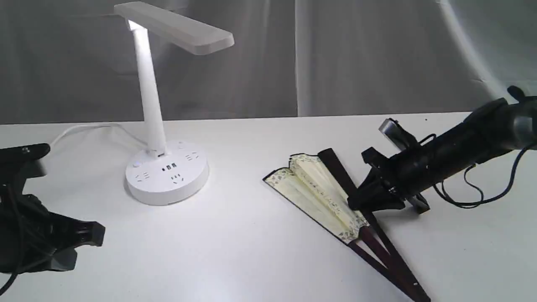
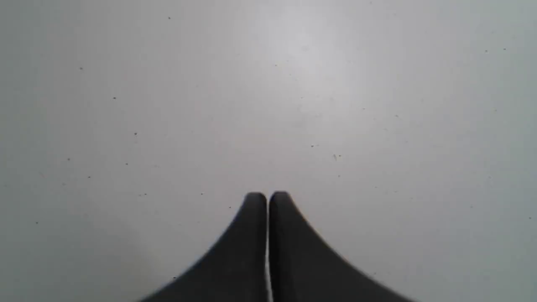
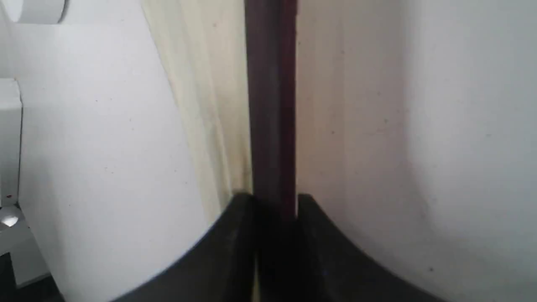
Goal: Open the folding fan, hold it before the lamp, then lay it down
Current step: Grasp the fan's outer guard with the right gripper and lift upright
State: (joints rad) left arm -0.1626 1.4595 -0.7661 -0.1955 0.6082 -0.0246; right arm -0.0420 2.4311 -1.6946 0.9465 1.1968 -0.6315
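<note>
Black right fingers [image 3: 235,226] clamp the maroon guard of the part-opened cream pleated paper fan [image 1: 312,188], its pivot out of view; left fingers [image 2: 251,218] pressed together.

The left gripper [image 2: 267,197] rests low at the left edge, empty jaws pressed together, while the right arm [image 1: 457,147] slants down from the right — the right gripper [image 3: 275,197] clamped on the dark outer rib of the folding fan [image 1: 312,188].
</note>
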